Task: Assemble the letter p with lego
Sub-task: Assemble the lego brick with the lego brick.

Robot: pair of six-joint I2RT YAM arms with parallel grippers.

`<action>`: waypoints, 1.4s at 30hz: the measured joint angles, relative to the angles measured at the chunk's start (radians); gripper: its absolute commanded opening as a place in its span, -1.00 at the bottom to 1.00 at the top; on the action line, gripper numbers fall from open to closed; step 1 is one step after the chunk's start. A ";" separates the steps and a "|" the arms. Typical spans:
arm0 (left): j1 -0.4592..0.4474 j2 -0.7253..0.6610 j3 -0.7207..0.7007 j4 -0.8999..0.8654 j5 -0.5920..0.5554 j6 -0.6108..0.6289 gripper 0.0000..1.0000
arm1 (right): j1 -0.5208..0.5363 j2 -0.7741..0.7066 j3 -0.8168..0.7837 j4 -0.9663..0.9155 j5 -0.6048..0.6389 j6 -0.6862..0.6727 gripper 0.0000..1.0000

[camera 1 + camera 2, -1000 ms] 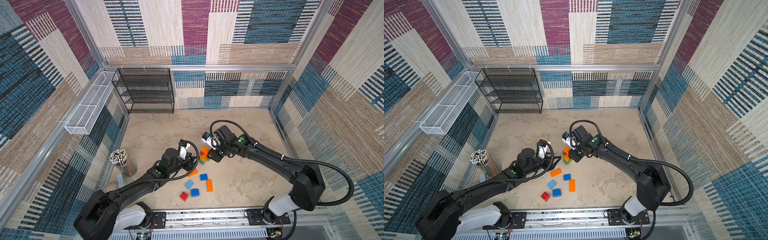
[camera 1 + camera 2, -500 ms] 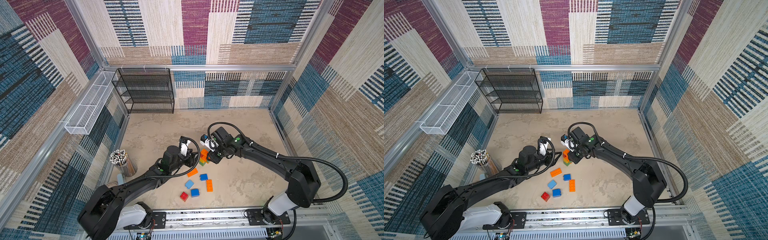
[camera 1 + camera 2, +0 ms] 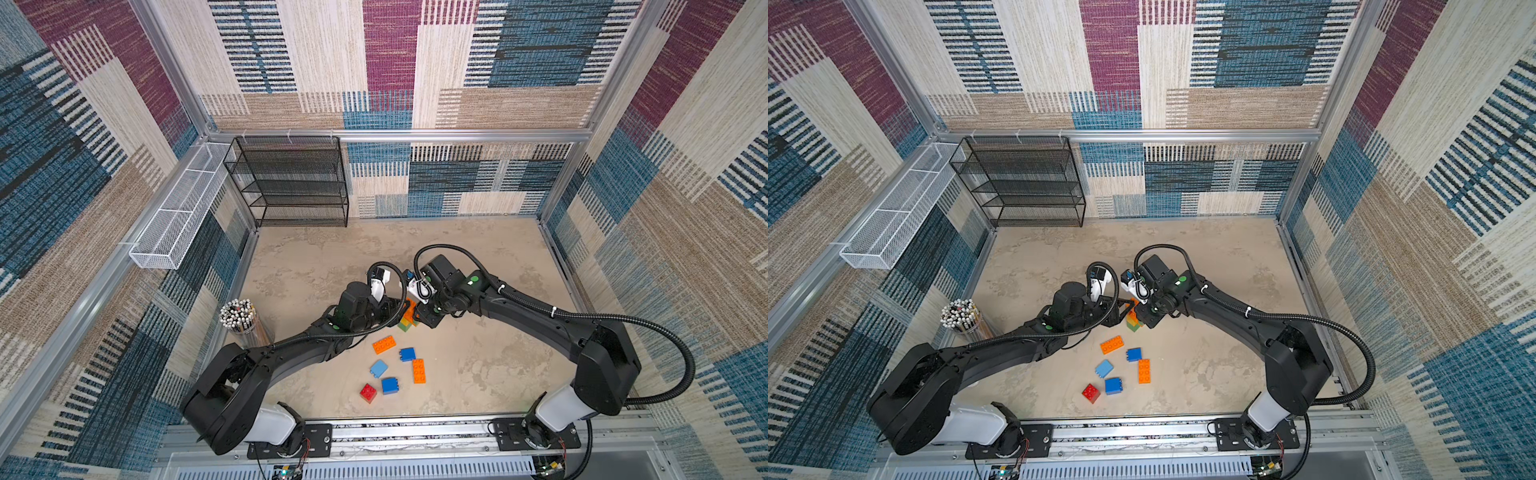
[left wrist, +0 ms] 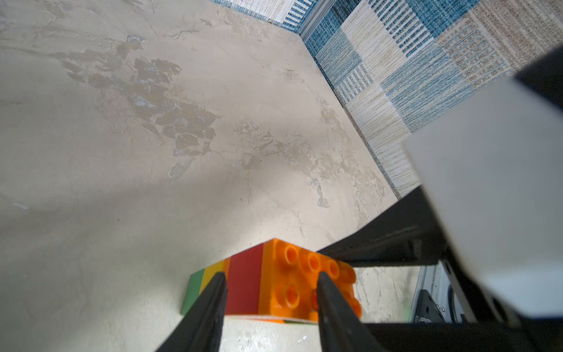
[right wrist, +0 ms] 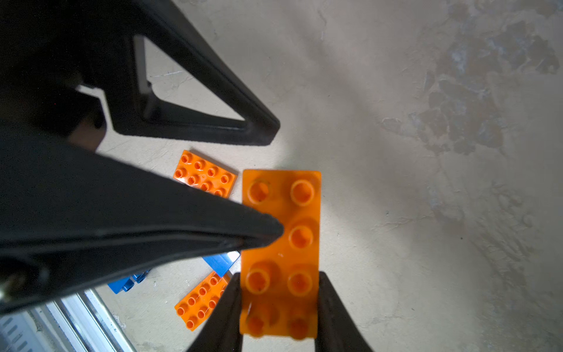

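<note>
A lego stack point(image 3: 409, 318) point(image 3: 1133, 320) is held up above mid-table: green, yellow and red layers point(image 4: 243, 283) under a long orange brick point(image 5: 281, 228). My right gripper point(image 5: 280, 304) point(image 3: 422, 318) is shut on that orange brick's long sides. My left gripper point(image 4: 271, 277) point(image 3: 1121, 309) stands open around the stack's top. One of its fingertips point(image 5: 268, 230) lies on the studded face and the other finger point(image 5: 262, 134) is clear of the brick's end. Loose lego lies nearer the front: two orange bricks point(image 3: 383, 344) point(image 3: 419, 370), two blue point(image 3: 407, 354) point(image 3: 390, 385), a light blue point(image 3: 379, 368) and a red point(image 3: 368, 392).
A cup of pencils point(image 3: 243, 318) stands by the left wall beside my left arm. A black wire shelf point(image 3: 291, 183) fills the back left corner, and a white wire basket point(image 3: 178, 220) hangs on the left wall. A metal rail point(image 3: 415, 432) borders the front.
My left gripper has moved right up to the stack and its jaws have narrowed. The right gripper has kept its hold on the orange brick and hardly moved.
</note>
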 measured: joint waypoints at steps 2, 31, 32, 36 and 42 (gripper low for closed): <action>0.001 0.007 0.005 0.003 -0.005 -0.011 -0.24 | 0.004 0.000 0.000 -0.001 0.000 -0.008 -0.60; 0.003 0.032 -0.048 0.127 -0.005 -0.040 0.08 | 0.009 0.008 0.028 -0.036 0.033 -0.011 -0.44; 0.005 0.022 -0.048 0.105 -0.010 -0.041 0.19 | 0.009 0.008 0.028 -0.037 0.032 -0.011 -0.45; 0.007 -0.031 -0.050 0.033 -0.027 -0.038 0.46 | 0.009 0.007 0.028 -0.037 0.026 -0.010 -0.45; 0.021 -0.137 -0.113 0.034 -0.035 0.025 0.48 | 0.009 0.002 0.037 -0.033 0.025 0.004 -0.45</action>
